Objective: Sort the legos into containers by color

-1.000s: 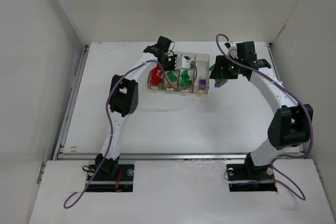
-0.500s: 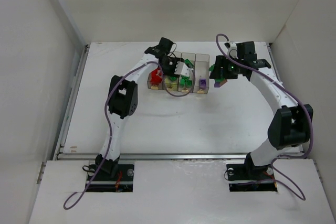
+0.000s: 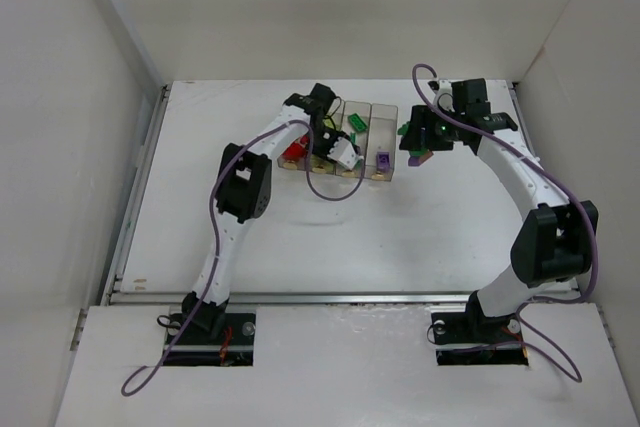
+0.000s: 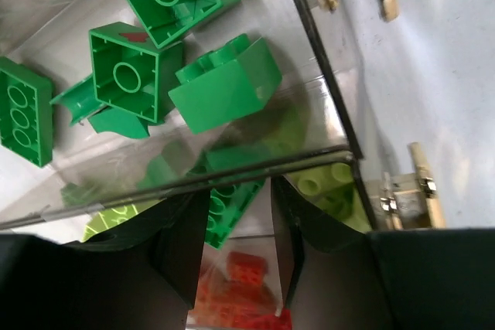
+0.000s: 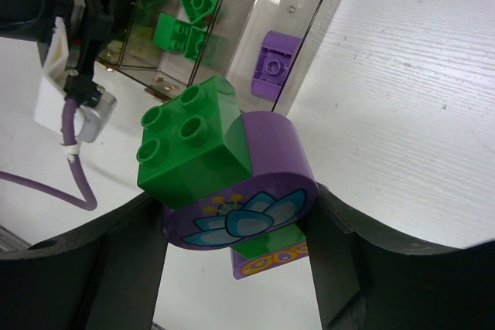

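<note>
Right wrist view: the right gripper (image 5: 232,229) pinches a green-on-purple plastic brick clump (image 5: 224,164) just beside the row of clear plastic bins (image 3: 384,117), which already hold sorted bricks (image 4: 131,75), so splitting it likely remains; the left gripper (image 4: 236,245) hangs spread, empty, over them.

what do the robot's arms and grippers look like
Both the left arm and the right arm have white shells on their links, with chunky black joint housings and black bases. A purple cable runs loosely along each one. The left gripper and the right gripper have plain matte black fingers with flat inner faces.
</note>
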Available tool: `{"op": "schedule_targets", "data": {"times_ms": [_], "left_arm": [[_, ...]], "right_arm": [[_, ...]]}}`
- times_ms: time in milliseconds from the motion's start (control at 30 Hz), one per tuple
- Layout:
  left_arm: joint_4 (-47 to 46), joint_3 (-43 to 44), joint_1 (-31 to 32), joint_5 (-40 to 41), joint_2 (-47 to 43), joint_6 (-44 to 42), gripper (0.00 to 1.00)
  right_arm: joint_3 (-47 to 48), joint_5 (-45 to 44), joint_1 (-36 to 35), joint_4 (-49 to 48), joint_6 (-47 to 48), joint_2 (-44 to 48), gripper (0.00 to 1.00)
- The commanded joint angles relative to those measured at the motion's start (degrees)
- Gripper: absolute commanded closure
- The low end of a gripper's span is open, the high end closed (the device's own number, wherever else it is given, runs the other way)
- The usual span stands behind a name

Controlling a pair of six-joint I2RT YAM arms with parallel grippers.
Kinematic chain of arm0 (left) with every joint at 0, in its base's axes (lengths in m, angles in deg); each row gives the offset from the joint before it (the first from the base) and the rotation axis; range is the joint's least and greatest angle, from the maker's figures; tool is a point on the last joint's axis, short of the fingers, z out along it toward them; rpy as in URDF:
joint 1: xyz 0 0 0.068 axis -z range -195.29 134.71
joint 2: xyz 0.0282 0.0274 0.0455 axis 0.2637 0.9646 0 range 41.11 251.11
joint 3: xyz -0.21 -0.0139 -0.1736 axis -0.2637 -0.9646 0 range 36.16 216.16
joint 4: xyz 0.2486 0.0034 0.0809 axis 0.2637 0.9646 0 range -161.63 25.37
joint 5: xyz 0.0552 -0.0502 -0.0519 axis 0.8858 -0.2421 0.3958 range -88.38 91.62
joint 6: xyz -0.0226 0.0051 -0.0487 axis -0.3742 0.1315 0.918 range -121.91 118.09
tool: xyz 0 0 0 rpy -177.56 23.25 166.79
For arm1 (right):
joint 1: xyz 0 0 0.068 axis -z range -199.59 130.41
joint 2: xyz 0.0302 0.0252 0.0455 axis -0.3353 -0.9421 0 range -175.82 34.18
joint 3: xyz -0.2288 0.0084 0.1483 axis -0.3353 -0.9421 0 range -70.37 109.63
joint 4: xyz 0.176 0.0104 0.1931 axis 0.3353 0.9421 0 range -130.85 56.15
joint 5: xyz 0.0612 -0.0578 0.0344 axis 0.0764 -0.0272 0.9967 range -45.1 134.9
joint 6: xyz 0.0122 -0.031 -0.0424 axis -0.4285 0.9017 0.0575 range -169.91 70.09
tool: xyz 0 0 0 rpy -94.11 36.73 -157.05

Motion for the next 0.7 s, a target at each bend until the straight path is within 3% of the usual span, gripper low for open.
{"op": "schedule_targets", "data": {"times_ms": [0, 200, 433, 567, 600, 667], "left_arm": [[4.63, 2.56, 0.83, 2.16, 0.94, -5.13, 0.66], [0.58, 2.56, 1.45, 1.47, 0.95, -3.82, 0.55], [2.16, -0.16, 1.98, 7.53, 2.34, -5.92, 0.55], [4.09, 0.97, 1.98, 9.11, 4.02, -6.45, 0.64], [4.10, 0.98, 2.50, 9.72, 4.63, -6.46, 0.74], [4.10, 0.98, 2.51, 9.73, 5.17, -6.46, 0.83]], "right_arm": [[2.21, 1.53, 0.34, -0.71, 0.87, 1.97, 1.00], [1.69, 1.53, 0.34, -0.71, 0.87, 1.97, 1.00], [1.68, 1.53, 0.34, -0.71, 0.87, 1.97, 1.00], [2.21, 2.05, 0.34, -0.71, 0.87, 1.97, 1.00], [2.21, 2.05, 0.34, -0.71, 0.87, 1.97, 1.00], [2.21, 2.05, 0.34, -0.71, 0.87, 1.97, 1.00]]}}
